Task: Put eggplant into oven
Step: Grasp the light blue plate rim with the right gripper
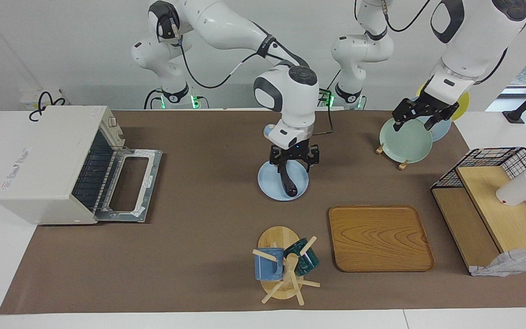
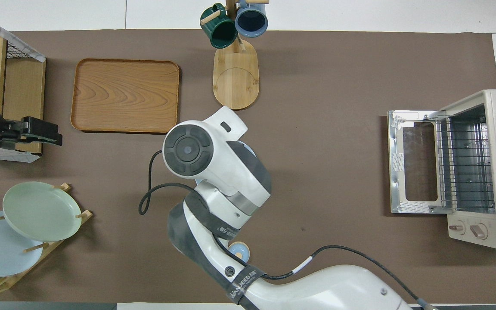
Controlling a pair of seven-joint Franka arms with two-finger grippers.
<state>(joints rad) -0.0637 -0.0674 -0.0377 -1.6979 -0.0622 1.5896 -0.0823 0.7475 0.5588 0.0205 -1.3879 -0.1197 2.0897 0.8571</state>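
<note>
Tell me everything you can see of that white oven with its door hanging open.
The oven is a boxy, off-white toaster oven at the right arm's end of the table. Its door, with a glass window in a metal frame, lies dropped flat open on the brown mat. A wire rack shows inside, bare. Two knobs sit beside the opening. Nothing touches it.

I count one eggplant (image 1: 288, 182), one oven (image 1: 48, 164), two mugs (image 1: 268, 264), one wooden tray (image 1: 379, 237), four plates (image 1: 404, 140) and one wire shelf (image 1: 496, 201) on my table (image 1: 199, 228).
</note>
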